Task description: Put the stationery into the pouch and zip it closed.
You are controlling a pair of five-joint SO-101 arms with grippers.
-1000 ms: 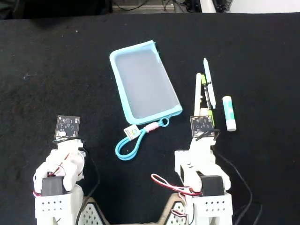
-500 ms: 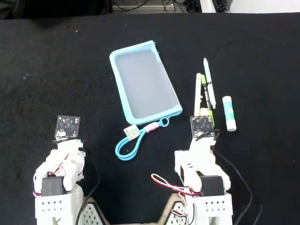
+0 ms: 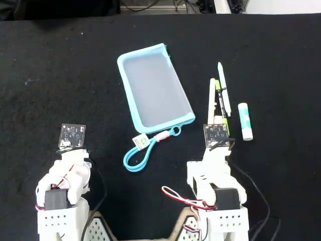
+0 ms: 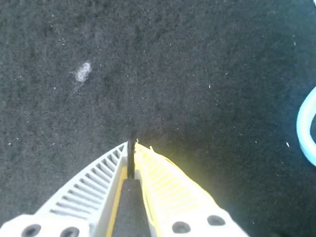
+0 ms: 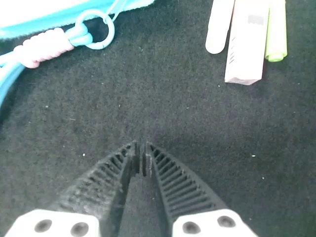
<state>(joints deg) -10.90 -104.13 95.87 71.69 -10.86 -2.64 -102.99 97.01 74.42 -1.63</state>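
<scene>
Seen from above, the light-blue translucent zip pouch [image 3: 154, 88] lies mid-way across the black cloth surface [image 3: 50, 60]. To its right are white pens [image 3: 211, 100], a yellow-green highlighter [image 3: 218, 88] and a green-banded glue stick [image 3: 245, 121]. The wrist views show the left fingers [image 4: 143, 155] and the right fingers [image 5: 155, 157] pressed together.

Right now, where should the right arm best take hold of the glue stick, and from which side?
Grip the glue stick across its middle, coming straight down from above. It lies flat, apart from the pens, so there is probably room on both long sides. The right gripper, now shut, must open first.
</scene>
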